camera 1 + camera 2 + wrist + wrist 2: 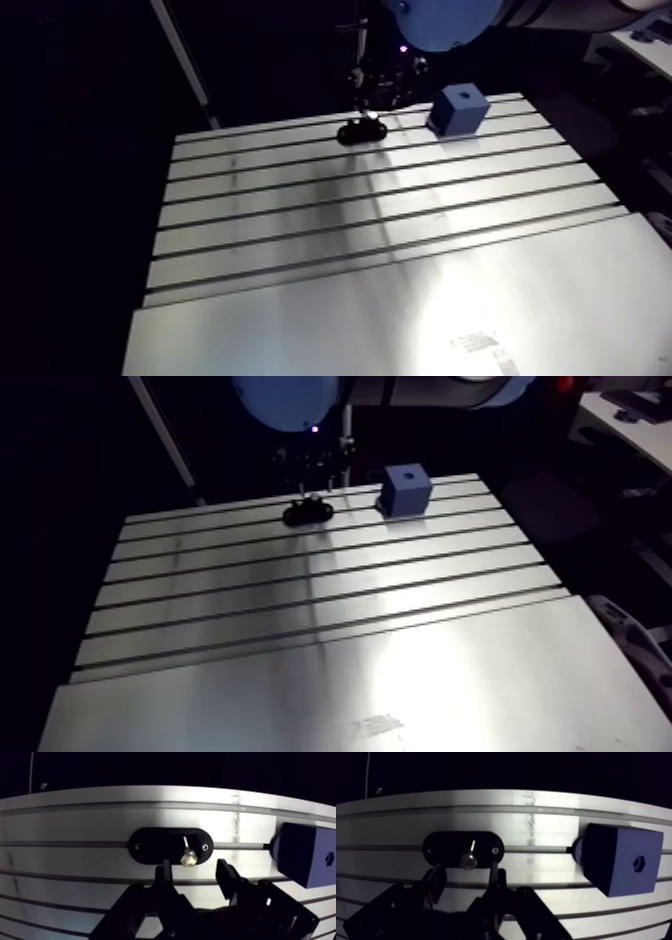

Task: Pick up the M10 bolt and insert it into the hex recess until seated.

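A silvery bolt [188, 855] stands head up in a black oval holder [170, 845] on the slotted table, its thin shank pointing down into the holder. My gripper [194, 872] hovers just short of the bolt, open, with its two dark fingers [164, 875] spread on either side and nothing between them. A blue block [622, 858] with a small hex recess [637, 862] in its face sits on the table beside the holder. In the arm view the gripper [376, 100] hangs over the holder [361, 130] near the table's far edge, with the blue block [458, 108] to its right.
The slotted aluminium table [380, 210] runs wide in front of the holder, with a smooth plate [420, 320] at the near side. The far table edge [165, 792] lies just beyond the holder.
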Controlling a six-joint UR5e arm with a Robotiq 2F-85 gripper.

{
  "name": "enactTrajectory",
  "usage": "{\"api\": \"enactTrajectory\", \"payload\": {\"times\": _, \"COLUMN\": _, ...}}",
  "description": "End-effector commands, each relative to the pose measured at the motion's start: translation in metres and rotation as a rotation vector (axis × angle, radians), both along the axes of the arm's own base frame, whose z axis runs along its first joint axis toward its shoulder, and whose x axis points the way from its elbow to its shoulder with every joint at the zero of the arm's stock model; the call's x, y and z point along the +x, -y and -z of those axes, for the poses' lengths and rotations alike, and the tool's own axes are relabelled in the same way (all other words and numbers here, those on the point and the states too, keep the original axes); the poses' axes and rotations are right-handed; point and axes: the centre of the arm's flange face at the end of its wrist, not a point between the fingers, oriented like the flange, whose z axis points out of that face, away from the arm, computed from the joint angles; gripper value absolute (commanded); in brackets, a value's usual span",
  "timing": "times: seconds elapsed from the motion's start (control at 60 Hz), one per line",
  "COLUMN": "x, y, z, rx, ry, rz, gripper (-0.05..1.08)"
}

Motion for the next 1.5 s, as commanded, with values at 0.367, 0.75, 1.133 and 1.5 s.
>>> {"api": "enactTrajectory", "payload": {"times": 0.367, "x": 0.0017, "y": 0.0015, "z": 0.0073, "rx": 0.004, "ry": -0.018, "rz": -0.002, "gripper": 0.46}}
{"api": "enactTrajectory", "payload": {"times": 0.75, "x": 0.0037, "y": 0.0019, "z": 0.0099, "rx": 0.004, "ry": -0.016, "rz": -0.002, "gripper": 0.47}}
{"api": "enactTrajectory", "payload": {"times": 1.133, "x": 0.004, "y": 0.0021, "z": 0.0113, "rx": 0.002, "ry": -0.015, "rz": -0.001, "gripper": 0.49}}
{"api": "enactTrajectory", "payload": {"times": 1.5, "x": 0.0032, "y": 0.0029, "z": 0.0133, "rx": 0.001, "ry": -0.014, "rz": -0.002, "gripper": 0.51}}
